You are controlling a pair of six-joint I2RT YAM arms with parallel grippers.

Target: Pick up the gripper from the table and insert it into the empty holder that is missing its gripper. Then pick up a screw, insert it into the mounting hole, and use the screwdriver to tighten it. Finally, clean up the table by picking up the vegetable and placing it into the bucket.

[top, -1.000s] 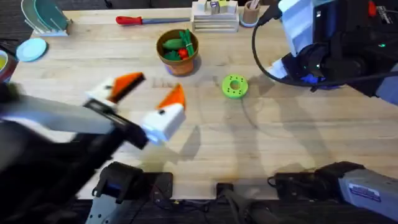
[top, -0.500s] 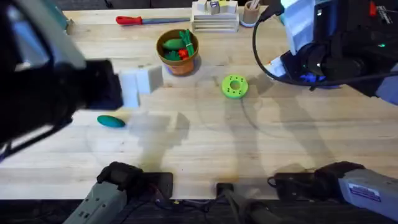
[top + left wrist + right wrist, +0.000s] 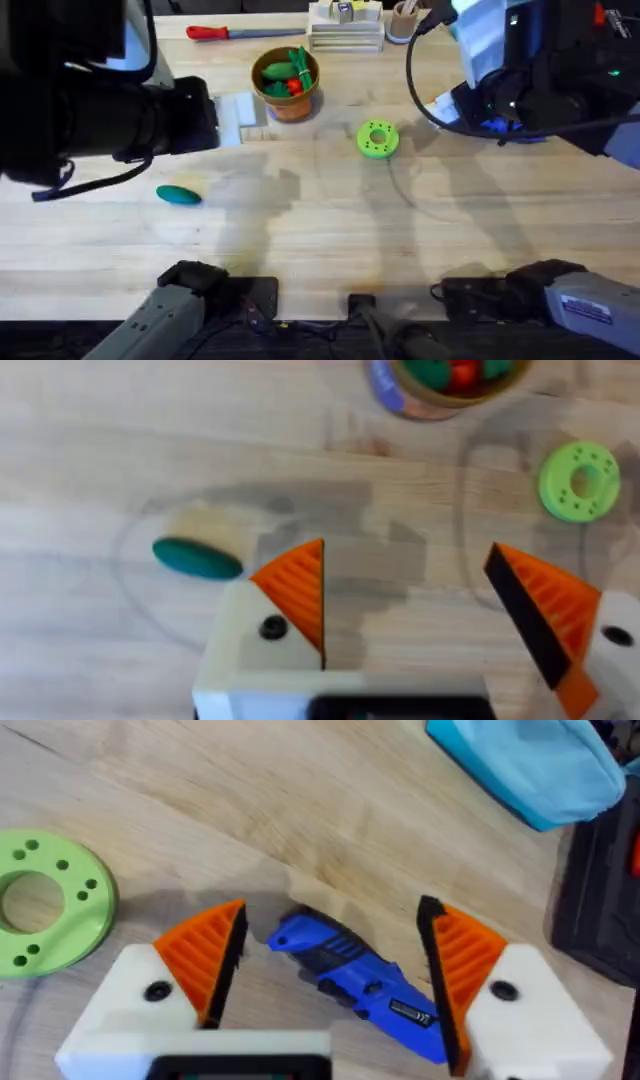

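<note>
A green ring-shaped disc [image 3: 377, 139] lies flat near the middle of the desk. A red-handled tool [image 3: 225, 32] with a metal blade lies along the far edge. Beside it stands a pale slotted rack [image 3: 346, 27], and next to that a small cup [image 3: 403, 22]. A light blue cloth [image 3: 530, 765] lies at the right.

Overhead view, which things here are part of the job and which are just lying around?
Job:
screwdriver, between the open right gripper's fingers
green vegetable on the table
bucket, already holding vegetables

Lying about:
green ring-shaped disc
red-handled tool
light blue cloth
</note>
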